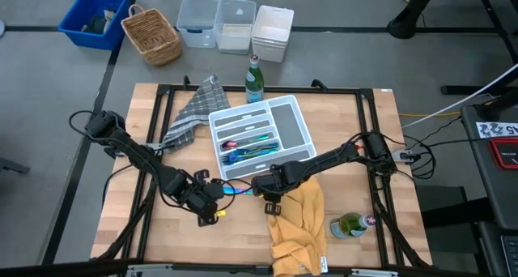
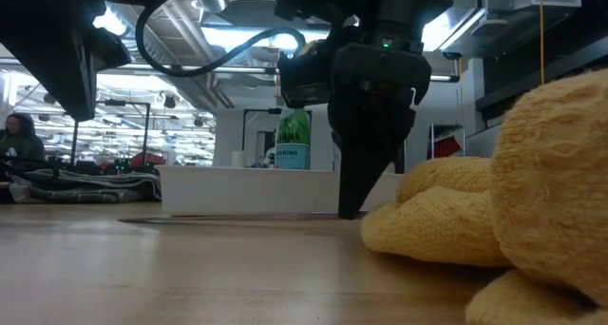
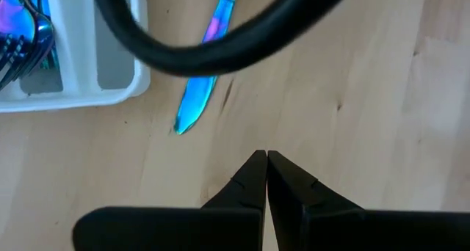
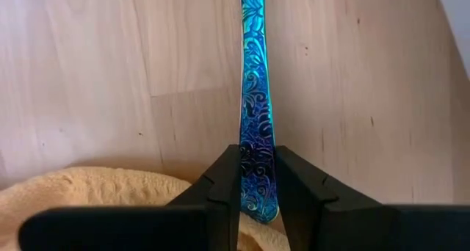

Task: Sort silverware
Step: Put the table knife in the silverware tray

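Observation:
A bright blue knife [image 1: 235, 189] with an engraved handle lies flat on the wooden table, just near of the white divided tray [image 1: 293, 125]. The tray holds several blue and iridescent pieces [image 1: 247, 146]. My right gripper [image 1: 264, 188] points down at the knife's handle end, beside a yellow cloth [image 1: 299, 222], and is shut on it. My left gripper [image 1: 212, 198] is shut and empty, a little off the blade tip [image 3: 189, 115]; its fingers [image 3: 253, 174] touch nothing. My right gripper pinches the knife's handle near its free end [image 4: 257, 159] between its two fingers [image 4: 222, 179], which stand on the handle's two long edges. The fingers come from above, pointing down, and lie across the knife. The knife lies flat on the table.
The yellow cloth [image 2: 494, 220] lies bunched right beside my right gripper [image 2: 353, 197]. A grey checked cloth [image 1: 193, 108] and an upright green bottle [image 1: 255, 78] are at the far side. A second bottle [image 1: 350, 225] lies near the right front. Bins and a basket [image 1: 151, 36] sit beyond the table.

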Controlling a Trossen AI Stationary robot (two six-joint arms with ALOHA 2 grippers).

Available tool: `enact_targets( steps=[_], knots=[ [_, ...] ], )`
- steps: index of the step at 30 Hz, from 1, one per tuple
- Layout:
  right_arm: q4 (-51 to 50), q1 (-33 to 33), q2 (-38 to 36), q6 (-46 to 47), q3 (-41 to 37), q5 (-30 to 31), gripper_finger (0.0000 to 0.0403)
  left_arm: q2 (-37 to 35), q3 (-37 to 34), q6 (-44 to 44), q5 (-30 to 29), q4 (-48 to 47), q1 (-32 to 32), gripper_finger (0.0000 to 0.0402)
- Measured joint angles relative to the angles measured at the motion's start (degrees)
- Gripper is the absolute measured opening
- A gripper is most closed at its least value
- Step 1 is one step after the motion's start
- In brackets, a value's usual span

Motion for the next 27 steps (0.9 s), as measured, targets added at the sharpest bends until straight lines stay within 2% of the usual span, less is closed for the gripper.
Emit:
enact_targets(
  steps=[8,20,27],
  knots=[
    [0.1,-0.1,-0.1,0.0,0.1,-0.8,0.0074,0.0,0.0,0.2,-1.4,7.5,0.1,0.0003],
    [0.1,-0.1,-0.2,0.0,0.1,-0.9,0.0074,6.2,0.0,13.3,-3.7,19.0,2.6,0.0004],
    [0.1,-0.1,-0.2,0.0,0.2,-0.9,0.0074,9.6,0.0,16.4,-3.6,22.2,5.8,0.0004]
  ],
)
